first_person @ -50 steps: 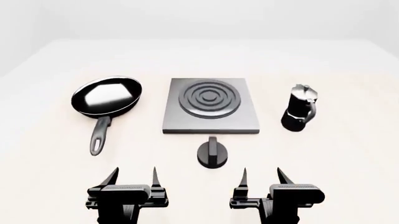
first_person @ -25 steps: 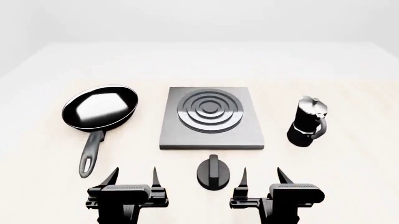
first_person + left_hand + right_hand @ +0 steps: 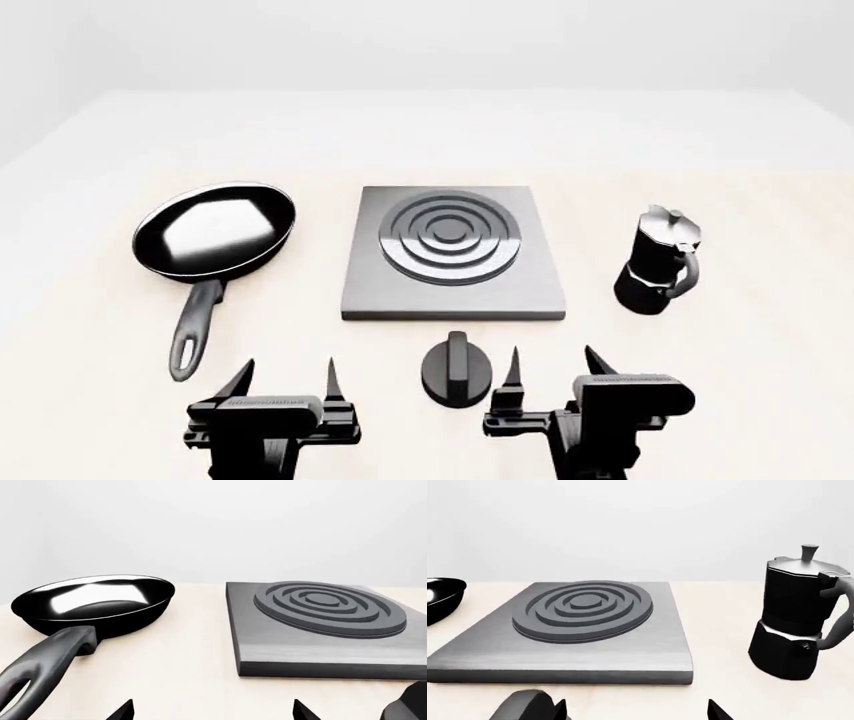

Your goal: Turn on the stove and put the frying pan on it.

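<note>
From my head camera I see one pale desk (image 3: 747,400) carrying four things in a loose row: one frying pan (image 3: 214,233) on my left, one stove (image 3: 453,254) in the middle, one knob (image 3: 455,369) just in front of the stove's near edge, and one moka pot (image 3: 657,263) on my right. The pan sits apart from the stove with bare desk between them, its handle pointing back toward me. The pot stands upright, also clear of the stove. Behind the row the desk runs open to its far edge. My left tool (image 3: 283,381) hovers near the end of the pan handle, its fingers spread apart. My right tool (image 3: 550,368) hovers just right of the knob, fingers spread too, touching nothing.

From my left wrist, the pan (image 3: 97,603) and the stove (image 3: 320,630) lie side by side with a strip of bare desk between, and a bit of the knob (image 3: 408,707) shows at one corner.

From my right wrist, the stove (image 3: 567,640) lies flat with nothing on its burner rings. The moka pot (image 3: 797,617) stands beside it, the knob (image 3: 527,707) is close below the lens, and the pan's rim (image 3: 442,597) peeks in at the edge.
</note>
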`<state>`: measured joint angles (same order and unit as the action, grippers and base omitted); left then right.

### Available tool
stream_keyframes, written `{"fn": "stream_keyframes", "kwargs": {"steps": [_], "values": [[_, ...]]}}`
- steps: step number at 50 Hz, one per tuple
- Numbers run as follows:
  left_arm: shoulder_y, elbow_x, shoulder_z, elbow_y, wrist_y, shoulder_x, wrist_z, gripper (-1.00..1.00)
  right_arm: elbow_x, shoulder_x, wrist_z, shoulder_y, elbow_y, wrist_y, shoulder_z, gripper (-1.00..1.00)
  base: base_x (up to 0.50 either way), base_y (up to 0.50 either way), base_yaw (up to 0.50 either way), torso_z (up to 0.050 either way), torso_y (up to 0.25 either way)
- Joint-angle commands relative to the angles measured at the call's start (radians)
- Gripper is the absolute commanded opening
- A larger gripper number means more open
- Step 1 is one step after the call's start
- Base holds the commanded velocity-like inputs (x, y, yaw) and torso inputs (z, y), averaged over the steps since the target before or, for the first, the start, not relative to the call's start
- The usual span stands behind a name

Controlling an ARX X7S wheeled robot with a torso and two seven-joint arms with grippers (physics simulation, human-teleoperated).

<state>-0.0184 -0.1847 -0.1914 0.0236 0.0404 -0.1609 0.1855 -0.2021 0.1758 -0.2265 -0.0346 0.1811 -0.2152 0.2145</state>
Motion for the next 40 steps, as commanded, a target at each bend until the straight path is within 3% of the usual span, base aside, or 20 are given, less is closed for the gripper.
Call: {"fn": "stream_keyframes", "kwargs": {"steps": [1, 18, 40], "values": [[-0.003, -0.006, -0.006, 0.004, 0.003, -0.005, 0.007, 1.0, -0.04, 0.008, -0.012, -0.028, 0.171, -0.207, 0.051, 1.0, 0.0, 0.0, 0.0, 0.0, 0.0], [-0.006, -0.014, -0.016, 0.001, 0.0, -0.013, 0.017, 1.0, -0.205, -0.032, -0.061, -0.114, 0.328, -0.602, 0.058, 1.0, 0.0, 0.0, 0.0, 0.0, 0.0], [-0.008, -0.02, -0.03, 0.001, 0.003, -0.022, 0.029, 1.0, -0.246, -0.057, -0.077, -0.16, 0.246, -0.662, 0.089, 1.0, 0.0, 0.0, 0.0, 0.0, 0.0]]}}
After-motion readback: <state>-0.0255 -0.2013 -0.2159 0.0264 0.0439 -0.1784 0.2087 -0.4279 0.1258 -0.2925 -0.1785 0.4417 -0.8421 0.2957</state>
